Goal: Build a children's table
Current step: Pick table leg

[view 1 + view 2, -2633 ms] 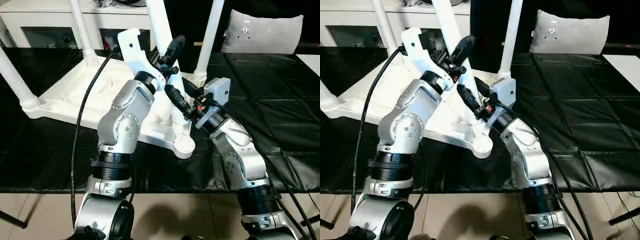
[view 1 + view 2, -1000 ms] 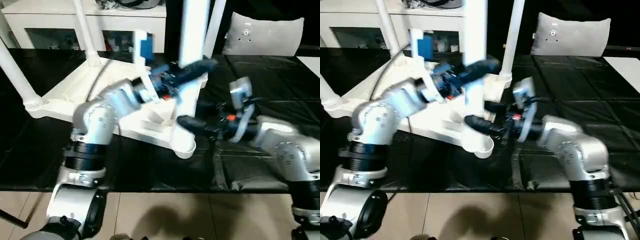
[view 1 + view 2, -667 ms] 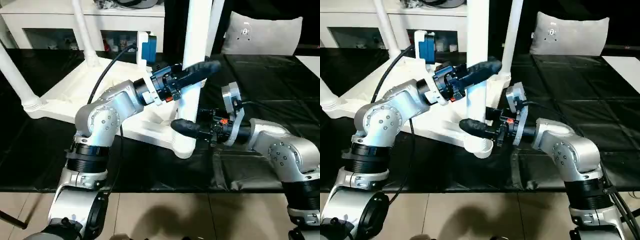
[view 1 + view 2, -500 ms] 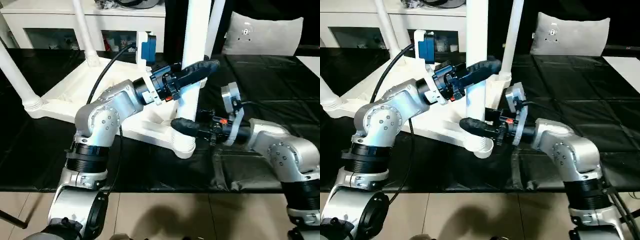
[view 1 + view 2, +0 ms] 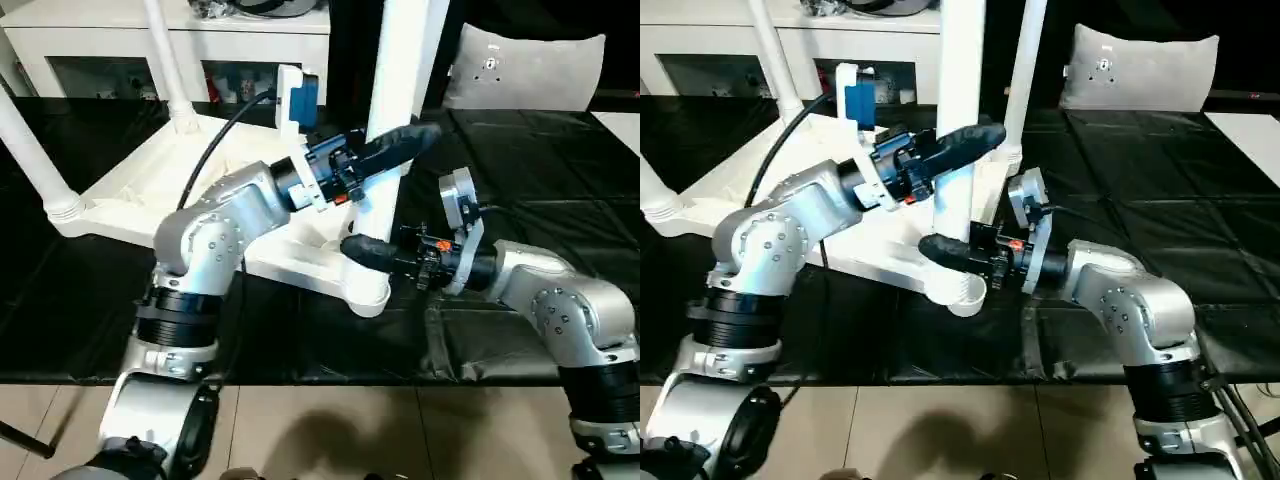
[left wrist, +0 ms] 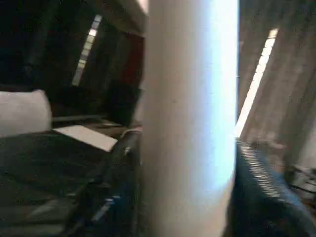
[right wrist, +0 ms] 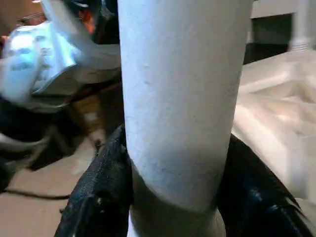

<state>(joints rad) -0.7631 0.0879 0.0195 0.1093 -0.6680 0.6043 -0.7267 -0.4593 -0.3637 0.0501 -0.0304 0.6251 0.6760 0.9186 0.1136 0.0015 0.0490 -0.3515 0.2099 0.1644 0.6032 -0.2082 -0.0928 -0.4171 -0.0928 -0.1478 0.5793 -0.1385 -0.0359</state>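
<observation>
The white tabletop (image 5: 150, 190) lay upside down on the black-covered work table (image 5: 560, 220), three legs (image 5: 30, 150) standing in its far and left sockets. The left gripper (image 5: 385, 150) clasped the fourth leg (image 5: 400, 90) partway up, upright over the near-right corner socket (image 5: 368, 290). The right gripper (image 5: 372, 252) clasped the same leg just above that socket.

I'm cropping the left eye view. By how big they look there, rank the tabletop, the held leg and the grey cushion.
1. tabletop
2. held leg, though nearness to the camera enlarges it
3. grey cushion, farther back, so its true size is unsure
</observation>
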